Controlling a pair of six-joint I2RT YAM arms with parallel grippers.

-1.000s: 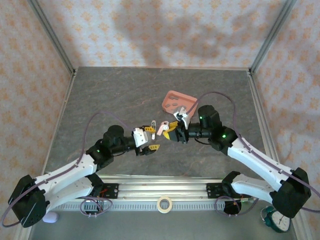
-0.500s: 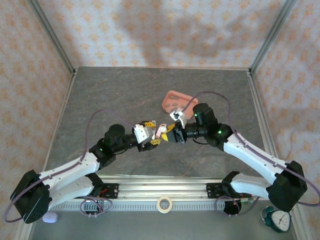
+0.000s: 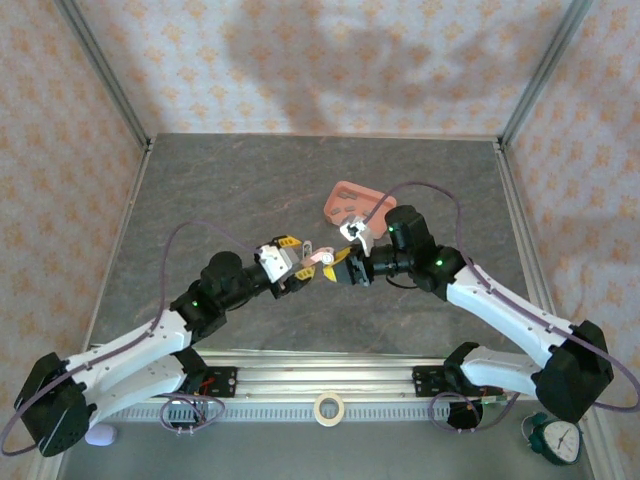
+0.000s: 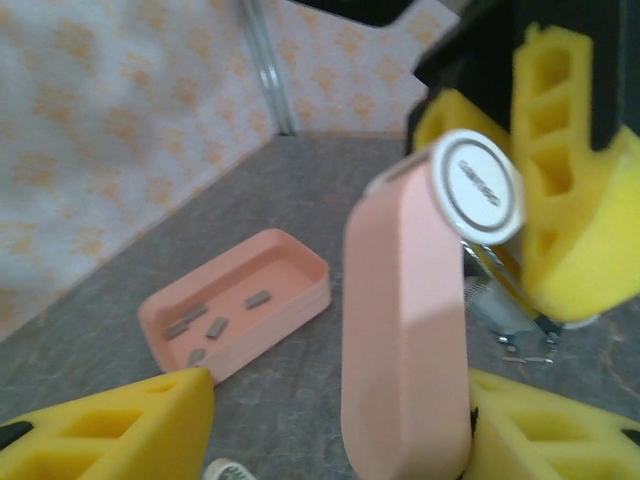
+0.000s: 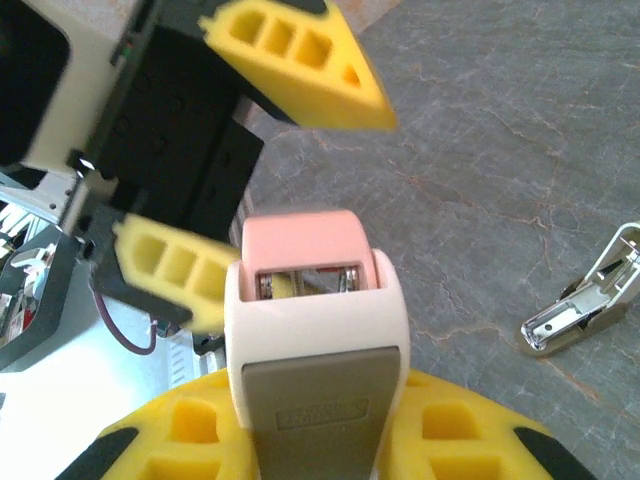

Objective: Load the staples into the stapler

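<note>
Right gripper (image 3: pixel 341 268) clamped the stapler (image 3: pixel 320 261) at mid-frame, offering its pink end to the left gripper (image 3: pixel 296 262), whose half-open jaws straddled it without gripping. Staples (image 4: pixel 215 325) waited in the pink tray (image 4: pixel 300 297), just above and right of centre.

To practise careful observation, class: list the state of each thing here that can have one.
right gripper: shut on the stapler.
left gripper: open, fingers either side of the stapler's pink part.
stapler: clamped by its cream end.
staples: loose in the pink tray.
pink tray: flat on the table.
metal part: lying on the table, untouched.
</note>
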